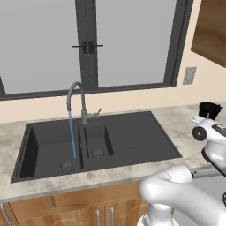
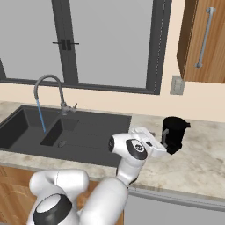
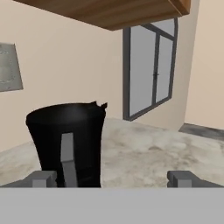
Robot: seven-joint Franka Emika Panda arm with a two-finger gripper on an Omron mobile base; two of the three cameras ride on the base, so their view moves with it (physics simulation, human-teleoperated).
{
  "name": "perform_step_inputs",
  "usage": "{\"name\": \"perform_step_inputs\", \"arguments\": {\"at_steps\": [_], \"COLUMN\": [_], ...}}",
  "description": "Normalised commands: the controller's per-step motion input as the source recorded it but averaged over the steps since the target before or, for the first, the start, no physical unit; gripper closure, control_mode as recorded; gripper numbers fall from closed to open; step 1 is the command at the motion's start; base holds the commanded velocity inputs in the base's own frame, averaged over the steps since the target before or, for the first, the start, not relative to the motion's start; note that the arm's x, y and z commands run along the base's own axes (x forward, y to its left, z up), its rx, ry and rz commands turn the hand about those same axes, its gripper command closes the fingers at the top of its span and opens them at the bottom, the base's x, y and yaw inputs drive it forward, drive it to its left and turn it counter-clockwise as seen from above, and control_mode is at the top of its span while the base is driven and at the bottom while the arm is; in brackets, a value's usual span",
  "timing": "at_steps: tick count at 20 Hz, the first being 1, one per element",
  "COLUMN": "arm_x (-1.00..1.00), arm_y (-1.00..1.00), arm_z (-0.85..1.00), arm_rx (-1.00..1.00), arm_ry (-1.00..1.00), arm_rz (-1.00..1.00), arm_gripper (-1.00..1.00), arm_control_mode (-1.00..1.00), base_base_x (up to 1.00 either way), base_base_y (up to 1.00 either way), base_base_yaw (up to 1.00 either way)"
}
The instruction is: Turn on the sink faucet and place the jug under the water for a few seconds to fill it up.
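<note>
The grey gooseneck sink faucet (image 1: pixel 82 102) stands behind the dark sink (image 1: pixel 132 145), and a thin blue stream of water (image 1: pixel 72 134) falls from its spout into the large left basin. On the counter to the right of the sink stands the black jug (image 2: pixel 174 132), upright, with its handle turned towards my hand. My gripper (image 2: pixel 159 143) is level with the jug, just short of it, and open. In the hand view the jug (image 3: pixel 68 140) sits left of centre, right behind my left fingertip (image 3: pixel 41 179). Nothing is between the fingers.
A marble counter (image 2: pixel 197 165) runs around the sink. A window is behind the faucet, a wall outlet (image 1: pixel 189 75) is above the jug's corner, and a wooden wall cabinet (image 2: pixel 202 39) hangs over it. The drainboard (image 1: pixel 141 137) lies between the basins and the jug.
</note>
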Motion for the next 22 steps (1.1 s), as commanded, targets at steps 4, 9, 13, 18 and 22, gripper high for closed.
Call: {"name": "perform_step_inputs", "arguments": {"at_steps": [4, 9, 13, 18, 22], "arm_x": [0.08, 0.01, 0.03, 0.07, 0.34], "arm_y": [-0.02, 0.02, 0.08, 0.16, 0.26], "arm_z": [0.00, 0.00, 0.00, -0.01, -0.08], "arm_rx": [0.00, 0.00, 0.00, 0.00, 0.00], "arm_ry": [0.01, 0.00, 0.00, 0.00, 0.03], "arm_rz": [0.00, 0.00, 0.00, 0.02, 0.06], "arm_gripper": [-1.00, -1.00, -1.00, -1.00, -1.00], "arm_control_mode": [-1.00, -1.00, -1.00, -1.00, -1.00], "base_base_x": [0.00, 0.00, 0.00, 0.00, 0.00], "base_base_y": [0.00, 0.00, 0.00, 0.00, 0.00], "base_base_yaw": [0.00, 0.00, 0.00, 0.00, 0.00]}}
